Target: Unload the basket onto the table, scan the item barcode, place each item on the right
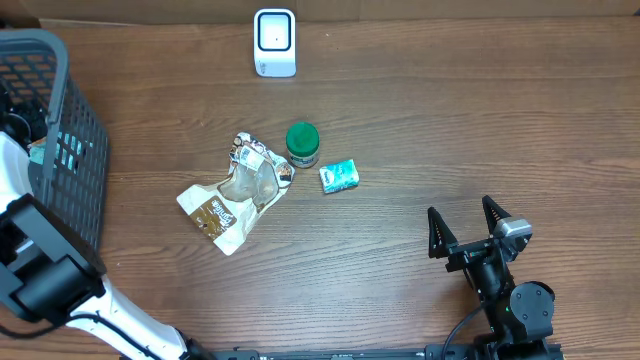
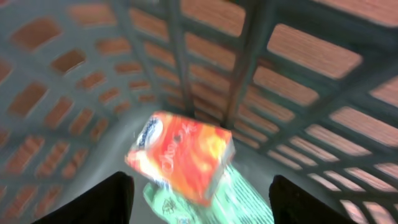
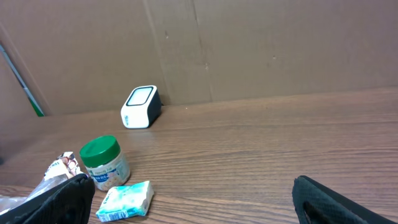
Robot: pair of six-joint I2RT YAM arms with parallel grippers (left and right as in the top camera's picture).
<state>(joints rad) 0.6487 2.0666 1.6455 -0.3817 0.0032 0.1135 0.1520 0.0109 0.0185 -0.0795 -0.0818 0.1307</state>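
Ringing the orange box point(image 2: 180, 155): basket walls point(image 2: 249, 81), green packet point(image 2: 239, 199) underneath.

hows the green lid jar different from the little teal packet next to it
The jar stands upright, round, with a dark green lid; the teal packet lies flat and is boxy. The jar rises well above the low packet. Both rest on the table, unheld, beside the crumpled bag.

left wrist: orange box point(image 2: 180, 155) blurred, print unreadable | green packet point(image 2: 239, 202) half hidden beneath it, cut by bottom edge | overhead: basket point(image 1: 75, 150) cut by left edge | right wrist: crumpled bag point(image 3: 59, 167) clipped at bottom-left corner
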